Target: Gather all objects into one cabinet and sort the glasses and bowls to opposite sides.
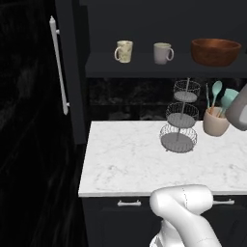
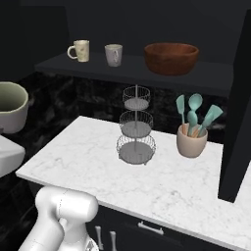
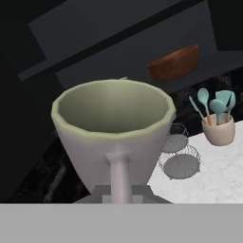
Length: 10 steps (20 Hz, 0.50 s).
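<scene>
A plain pale mug is held by its handle in the closed gripper, raised above the desk. On the cabinet shelf are seen the mottled cream mug, a grey-beige mug and, well to their right, the wooden bowl.

White glossy arm, rounded bulbous joint housing, thin dark seam line across shell, smooth casing.

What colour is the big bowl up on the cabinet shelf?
The wooden bowl is reddish-brown, with visible grain. It shows best in the right base view.
</scene>
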Available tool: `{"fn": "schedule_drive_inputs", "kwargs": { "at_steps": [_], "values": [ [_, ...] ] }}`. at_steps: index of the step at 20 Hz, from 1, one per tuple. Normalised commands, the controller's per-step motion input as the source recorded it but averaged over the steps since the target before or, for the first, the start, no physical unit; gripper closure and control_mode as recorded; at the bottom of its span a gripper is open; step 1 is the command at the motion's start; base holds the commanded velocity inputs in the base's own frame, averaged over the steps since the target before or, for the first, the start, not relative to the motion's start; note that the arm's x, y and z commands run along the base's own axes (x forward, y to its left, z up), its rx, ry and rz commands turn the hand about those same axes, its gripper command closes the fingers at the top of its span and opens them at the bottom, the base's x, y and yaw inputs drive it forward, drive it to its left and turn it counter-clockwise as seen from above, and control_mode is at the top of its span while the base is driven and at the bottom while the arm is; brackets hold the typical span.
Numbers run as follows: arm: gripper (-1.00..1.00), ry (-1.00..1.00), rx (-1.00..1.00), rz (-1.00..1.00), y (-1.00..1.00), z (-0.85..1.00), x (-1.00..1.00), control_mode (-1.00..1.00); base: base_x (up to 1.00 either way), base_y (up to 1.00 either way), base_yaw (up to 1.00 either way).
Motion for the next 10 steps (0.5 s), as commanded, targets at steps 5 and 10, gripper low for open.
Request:
{"fn": "schedule_drive_inputs", "kwargs": {
  "at_steps": [5,10],
  "values": [
    [1.0,0.0,0.0,0.0,0.0,0.0,0.0,1.0,0.06,0.18,0.09],
    [1.0,0.0,-0.01,0.14,0.15,0.01,0.02,-1.0,0.0,0.0,0.0]
  ]
}}
